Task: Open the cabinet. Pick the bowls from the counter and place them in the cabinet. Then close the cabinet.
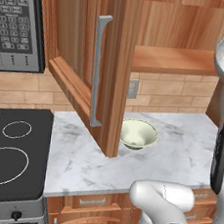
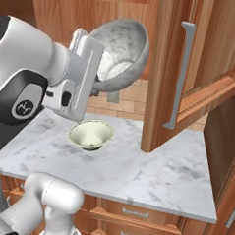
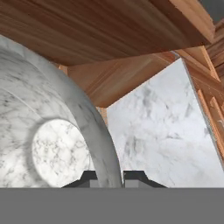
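Gripper (image 2: 97,86) is pinched onto the rim of the grey bowl (image 2: 122,50), held tilted up at shelf (image 1: 174,59) height in front of the open cabinet (image 1: 115,60); shelf lies just beyond (judging by base views). Green bowl (image 1: 138,133) sits near the counter's (image 1: 178,156) back edge, under the cabinet. Speckled glossy round bowl; wood grain; veined marble.

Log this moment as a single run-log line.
cabinet: doors open | gripper: shut on grey speckled bowl, raised near shelf | green bowl: on counter | phase: placing first bowl
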{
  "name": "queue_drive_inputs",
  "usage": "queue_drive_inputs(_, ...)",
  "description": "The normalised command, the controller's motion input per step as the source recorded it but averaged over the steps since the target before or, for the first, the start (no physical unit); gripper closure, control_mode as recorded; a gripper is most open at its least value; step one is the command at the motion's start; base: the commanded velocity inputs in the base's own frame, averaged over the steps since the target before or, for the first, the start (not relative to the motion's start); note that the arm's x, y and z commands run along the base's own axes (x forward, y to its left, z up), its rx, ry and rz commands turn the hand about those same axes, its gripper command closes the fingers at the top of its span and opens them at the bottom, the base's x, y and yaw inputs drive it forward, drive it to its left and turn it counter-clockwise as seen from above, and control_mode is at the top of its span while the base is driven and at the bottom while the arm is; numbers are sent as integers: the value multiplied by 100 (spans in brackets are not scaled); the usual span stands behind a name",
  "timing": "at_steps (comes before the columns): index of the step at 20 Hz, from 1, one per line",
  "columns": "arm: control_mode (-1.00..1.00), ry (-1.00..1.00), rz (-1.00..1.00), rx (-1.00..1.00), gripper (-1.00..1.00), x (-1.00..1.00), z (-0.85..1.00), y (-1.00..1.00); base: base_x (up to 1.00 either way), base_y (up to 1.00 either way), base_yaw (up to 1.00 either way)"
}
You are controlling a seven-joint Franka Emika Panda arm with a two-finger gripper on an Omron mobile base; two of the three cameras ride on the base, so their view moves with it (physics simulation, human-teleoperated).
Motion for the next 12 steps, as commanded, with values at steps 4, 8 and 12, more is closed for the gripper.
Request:
queue_drive_inputs(4, -100, 5, 9, 2, 100, 55, 0, -1, 0, 0, 0)
queue_drive_inputs(8, -100, 1, 6, 3, 100, 45, 0, -12, 0, 0, 0)
queue_drive_inputs(12, -100, 0, 0, 5, 100, 40, 0, -36, 0, 0, 0)
